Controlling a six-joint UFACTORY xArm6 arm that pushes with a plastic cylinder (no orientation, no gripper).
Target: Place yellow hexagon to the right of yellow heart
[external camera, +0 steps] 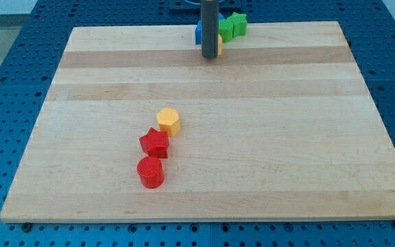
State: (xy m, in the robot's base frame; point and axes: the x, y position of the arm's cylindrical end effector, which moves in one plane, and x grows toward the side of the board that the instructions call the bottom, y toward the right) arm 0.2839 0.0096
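A pale wooden tabletop (266, 151), banded along its grain, is seen resting on a blue perforated base plate (12, 62). The dark straight rod (210, 24) enters from the view's top edge, slightly right of centre; my tip (210, 58) is set down on the tabletop near its top edge. No jaws are fitted to the end effector, so nothing is grasped and no open or clenched state can be recorded. Directly around the rod a tight cluster of blocks is noted: a blue block (199, 33), shape not determinable, is partly hidden at the rod's left; a small yellow block (219, 45), largely hidden and of unclear shape, shows at the rod's right edge just above the tip; a green block (226, 29) lies just to the right of the rod, and a second green block (239, 24) touches it further right. The yellow hexagon block (169, 121) is located well apart from the tip, below and to the left of it, left of the tabletop's centre. A red block of irregular, star-like outline (154, 143) touches the hexagon's lower left, and a red cylinder (150, 172) sits just below that, the three forming a short diagonal line.
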